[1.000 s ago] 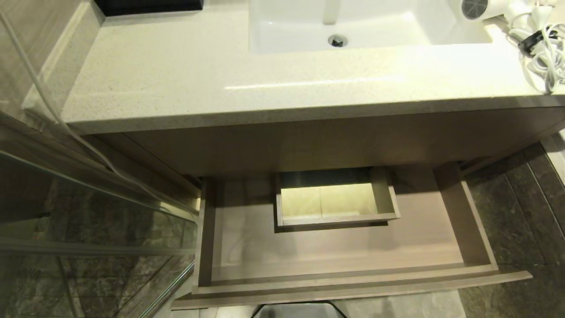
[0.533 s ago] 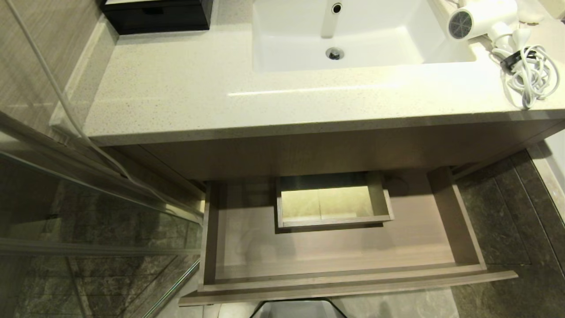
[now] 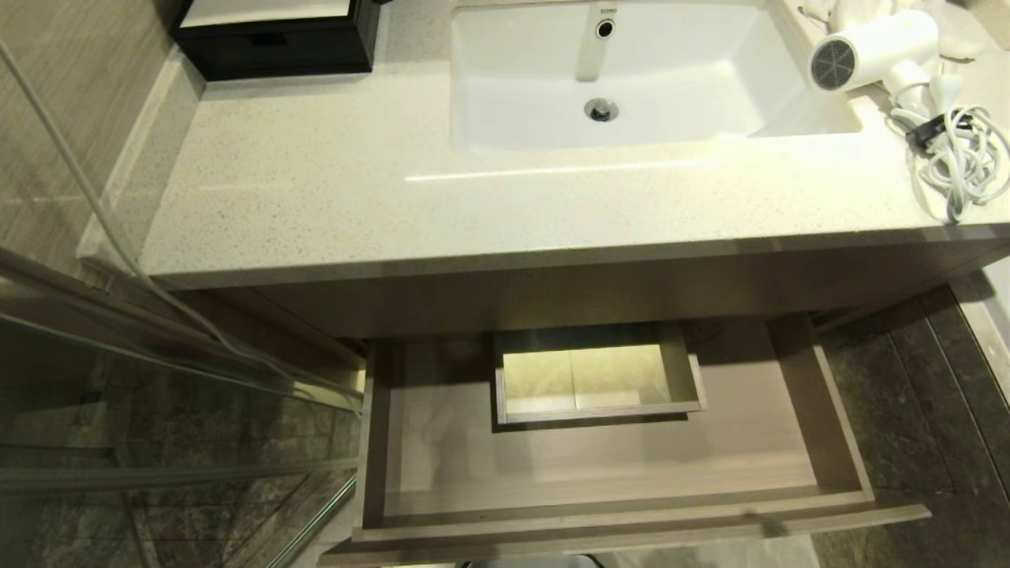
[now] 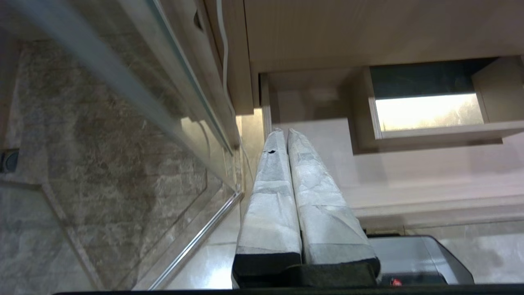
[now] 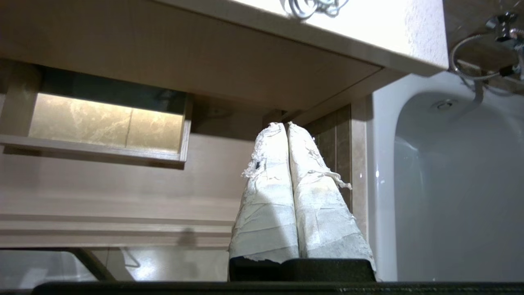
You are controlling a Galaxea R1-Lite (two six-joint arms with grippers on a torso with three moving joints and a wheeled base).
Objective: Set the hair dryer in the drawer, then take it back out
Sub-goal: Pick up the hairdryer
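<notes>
The white hair dryer (image 3: 876,49) lies on the countertop right of the sink, grey grille facing left, its pale cord (image 3: 959,154) bundled beside it. Below, the wide wood-grain drawer (image 3: 442,442) is pulled out and holds nothing, with a boxed cutout (image 3: 597,380) at its back. Neither arm shows in the head view. In its wrist view my left gripper (image 4: 284,133) is shut and empty, low by the drawer's (image 4: 409,172) left end. My right gripper (image 5: 285,126) is shut and empty too, in front of the drawer's (image 5: 123,184) right end, under the counter edge.
A black box (image 3: 272,35) with a white top stands at the counter's back left. The sink (image 3: 623,75) fills the middle back. A glass shower screen (image 3: 158,442) stands left of the drawer, and a white bathtub (image 5: 450,184) lies to the right.
The whole head view has shifted: more of the countertop's back now shows, with the hair dryer and black box fuller in view. The things themselves have not moved.
</notes>
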